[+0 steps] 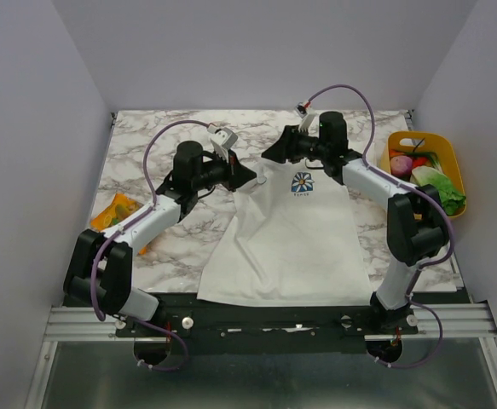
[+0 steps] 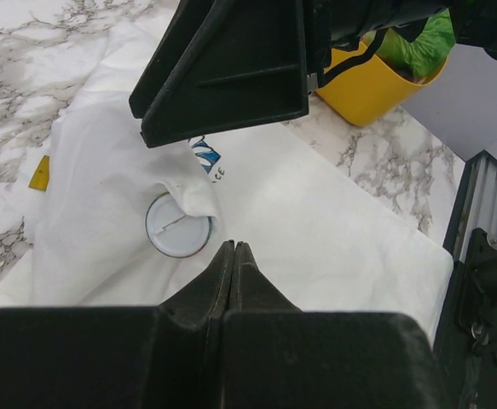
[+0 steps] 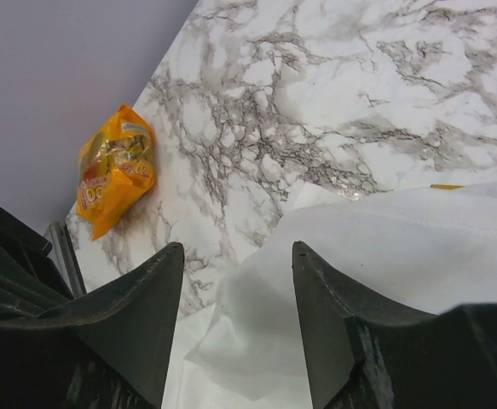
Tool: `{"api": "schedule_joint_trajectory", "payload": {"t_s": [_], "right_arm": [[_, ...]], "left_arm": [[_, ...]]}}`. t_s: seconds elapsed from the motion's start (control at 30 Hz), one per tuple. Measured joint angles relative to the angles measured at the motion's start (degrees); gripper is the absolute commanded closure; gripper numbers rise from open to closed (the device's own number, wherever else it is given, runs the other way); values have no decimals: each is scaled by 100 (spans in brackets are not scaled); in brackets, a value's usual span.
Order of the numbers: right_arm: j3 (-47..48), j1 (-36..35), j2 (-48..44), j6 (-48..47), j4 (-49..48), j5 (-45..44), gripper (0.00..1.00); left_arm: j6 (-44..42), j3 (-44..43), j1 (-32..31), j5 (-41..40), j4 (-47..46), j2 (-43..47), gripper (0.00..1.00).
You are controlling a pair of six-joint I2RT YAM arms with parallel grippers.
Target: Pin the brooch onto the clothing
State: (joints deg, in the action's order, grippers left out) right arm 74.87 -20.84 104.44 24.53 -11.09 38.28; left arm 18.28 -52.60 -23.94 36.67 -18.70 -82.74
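Left gripper (image 2: 234,256): closed, tips pressed together, nothing that I can see between them. It hangs well above the brooch.
Right gripper (image 3: 238,251): open, nothing between its fingers, above the far end of the shirt.
Brooch (image 2: 178,224): a small round disc on the shirt (image 2: 316,213), near the flower print (image 2: 204,158). Its pale face is up, with a line across it, and a fold of cloth laps its rim.
Progress: the brooch is at the chest and neither of my grippers holds it. I cannot tell whether its pin is through the cloth, so I count the fastening as unconfirmed.
Shirt: middle of the table (image 1: 180,247), hem at the near edge.
Around: a yellow basket (image 1: 454,162) of vegetables at the right edge and a snack bag (image 1: 116,213) by the left edge, both well apart from the brooch.
In the way: the fold over the brooch, and my right finger high over the print.
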Motion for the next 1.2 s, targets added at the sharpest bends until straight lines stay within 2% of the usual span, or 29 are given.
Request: {"api": "schedule_joint_trajectory", "payload": {"t_s": [0.03, 0.13, 0.17, 0.27, 0.47, 0.6, 0.83, 1.0, 1.2], "right_arm": [[0, 0, 0, -2, 0, 0, 36], [0, 0, -2, -15, 2, -2, 33], [-9, 0, -11, -24, 2, -4, 32], [-122, 0, -144, -79, 42, -48, 28], [-479, 0, -702, -219, 208, -341, 23], [-776, 0, -1228, -319, 557, -647, 20], [-1781, -9, -2251, -326, 1853, -1753, 6], [-2363, -9, -2586, 101, 3084, -2778, 3], [-2728, -7, -2612, 678, 4164, -3580, 3]], "left_arm": [[0, 0, 15, -2, 4, -11, 99], [-2, -48, 44, -90, 101, -103, 78], [7, -79, 55, -133, 142, -153, 62], [28, -293, 140, -264, 358, -413, 43], [264, -393, 361, -507, 791, -708, 35], [363, -321, 306, -979, 1353, -717, 32], [863, 407, 210, -2267, 3018, -87, 30], [1346, 680, 68, -3047, 4387, 710, 30], [1602, 612, -328, -3458, 5379, 758, 36]]}}
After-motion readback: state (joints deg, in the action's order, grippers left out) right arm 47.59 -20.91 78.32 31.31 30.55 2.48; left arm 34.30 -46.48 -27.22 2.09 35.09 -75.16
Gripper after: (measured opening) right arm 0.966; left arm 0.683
